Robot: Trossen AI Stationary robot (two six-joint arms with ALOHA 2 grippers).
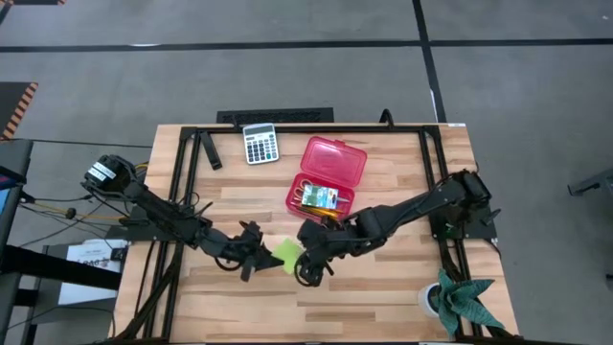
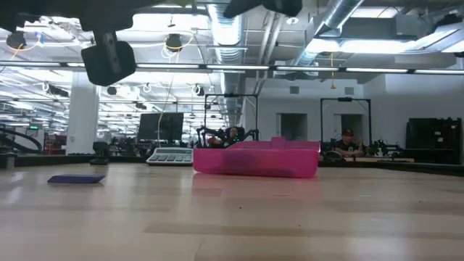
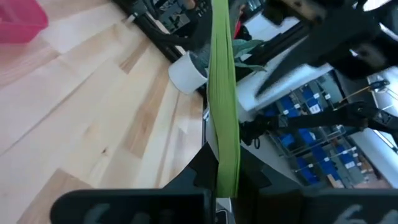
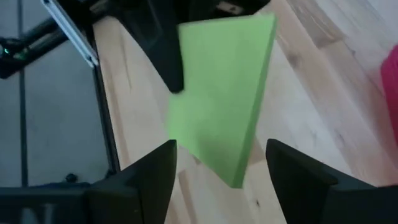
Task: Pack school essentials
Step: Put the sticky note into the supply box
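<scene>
Mid-table: sticky-note pad (image 1: pixel 286 253) in left gripper (image 1: pixel 262 254).

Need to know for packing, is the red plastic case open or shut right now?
Open. The red case lies with its lid swung back, and stationery shows inside the lower half in the high view.

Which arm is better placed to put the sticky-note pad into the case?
Right: the right gripper, open at the pad, sits nearer the red case; the left gripper holds it farther off.
</scene>
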